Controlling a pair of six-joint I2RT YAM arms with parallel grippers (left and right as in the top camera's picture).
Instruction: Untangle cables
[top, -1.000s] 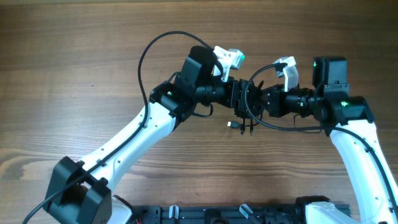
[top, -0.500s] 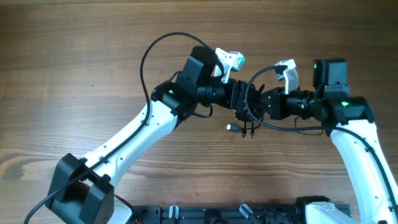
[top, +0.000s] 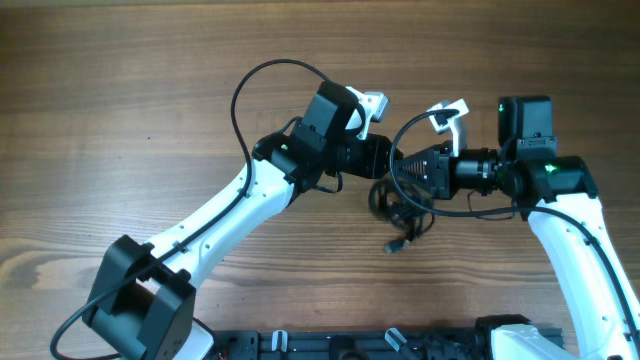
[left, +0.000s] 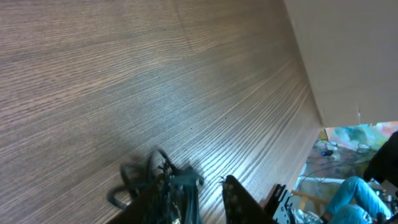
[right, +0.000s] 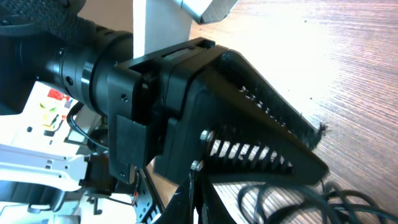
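The 2 claws meet nose to nose above the middle of the wooden worktop (top: 120, 80). The left claw (left: 207, 186) has its 2 fingers standing apart, and a strip of bare wood shows through the gap in its own wrist view. There the cables (top: 402, 208) bunch around the tip and outer side of 1 finger, while the other finger (left: 241, 200) is bare. Whether any cord lies inside the gap cannot be told. The right claw (right: 194, 194) is closed, its fingers pressed together into a thin dark wedge at the bottom of its wrist view (most of that view is taken up by the left claw itself, black and very close in front). Several thin black cords curve just beside the right claw's fingers, toward the lower corner of that view. It is unclear whether 1 of them is pinched between the fingers. Seen from overhead, the tangle is a small dark knot of loops directly under the spot where the 2 claws meet, on the side toward the arms' bases. It hangs above the wood. 1 strand trails away from both claws and ends in a small plug (top: 393, 247) hanging in the air, apart from either claw.
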